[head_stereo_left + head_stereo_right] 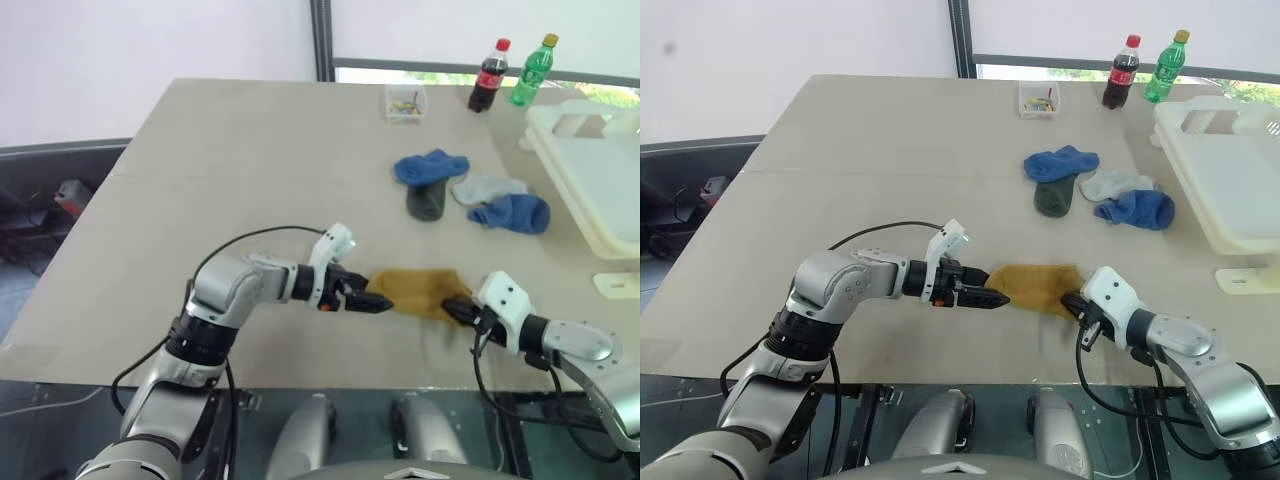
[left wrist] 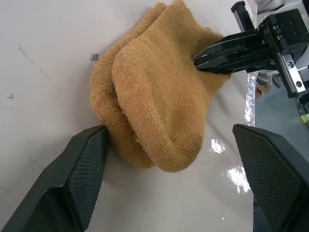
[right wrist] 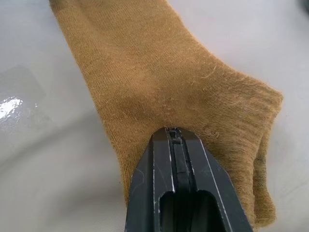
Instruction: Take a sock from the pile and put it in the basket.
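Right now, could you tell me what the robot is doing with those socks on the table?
The robot is working on one mustard-yellow sock lying near the table's front edge, apart from the pile of blue, grey and dark green socks farther back. Its right hand is shut, pinching one end of the sock. Its left hand is open, its fingers straddling the other end without gripping. The basket stands at the table's right side, and the sock has not gone into it yet.

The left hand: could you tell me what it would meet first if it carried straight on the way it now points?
Most likely the mustard-yellow sock: the left hand is open, with the sock's near end between its fingers. Beyond lies the shut right hand, pinching the far end.
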Controlling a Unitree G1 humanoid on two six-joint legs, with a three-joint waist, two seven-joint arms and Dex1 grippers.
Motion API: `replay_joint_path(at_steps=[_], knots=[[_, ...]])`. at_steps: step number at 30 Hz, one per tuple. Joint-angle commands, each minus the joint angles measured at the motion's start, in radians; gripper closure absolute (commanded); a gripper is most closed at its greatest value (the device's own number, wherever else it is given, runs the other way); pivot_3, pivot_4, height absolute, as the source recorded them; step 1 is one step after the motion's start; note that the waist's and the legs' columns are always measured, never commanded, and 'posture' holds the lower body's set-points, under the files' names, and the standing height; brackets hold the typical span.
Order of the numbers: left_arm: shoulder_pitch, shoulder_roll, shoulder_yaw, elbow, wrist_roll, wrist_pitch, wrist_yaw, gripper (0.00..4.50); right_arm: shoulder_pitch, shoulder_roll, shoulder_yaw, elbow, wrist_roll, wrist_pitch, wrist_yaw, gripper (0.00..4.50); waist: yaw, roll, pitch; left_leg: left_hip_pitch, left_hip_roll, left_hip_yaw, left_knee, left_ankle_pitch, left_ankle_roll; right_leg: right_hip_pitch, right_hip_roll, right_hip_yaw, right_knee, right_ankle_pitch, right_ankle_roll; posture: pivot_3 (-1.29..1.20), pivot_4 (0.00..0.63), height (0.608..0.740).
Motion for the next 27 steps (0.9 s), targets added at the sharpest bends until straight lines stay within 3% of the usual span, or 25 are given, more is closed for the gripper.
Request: replay_joint_path(at_steps=[1, 12, 27], knots=[[0.006, -0.053, 0.016, 0.003, -0.059, 0.014, -0.026, 0.16, 0.006, 0.007, 0.014, 0.032, -0.02, 0.01, -0.004, 4.47, 0.0, 0.0, 0.0, 0.0, 0.0, 0.0, 0.0, 0.0, 0.0, 0.0, 0.0, 0.0, 0.0, 0.0, 0.0, 0.0, 0.15, 0.74], [-0.063, -0.183, 0.047, 0.093, -0.129, -0.036, -0.097, 0.16, 0.002, 0.015, -0.021, -0.017, 0.002, 0.029, -0.009, 4.47, 0.0, 0.0, 0.0, -0.001, 0.0, 0.0, 0.002, 0.0, 0.0, 0.0, 0.0, 0.0, 0.0, 0.0, 0.0, 0.0, 0.15, 0.74], [-0.15, -0.333, -0.03, 0.282, -0.088, -0.139, -0.212, 0.16, 0.041, 0.024, -0.075, -0.118, 0.036, 0.095, -0.05, 4.47, 0.004, 0.0, 0.001, -0.003, -0.001, -0.001, 0.002, 0.0, 0.0, 0.0, 0.0, -0.001, 0.0, 0.0, 0.0, 0.0, 0.15, 0.74]])
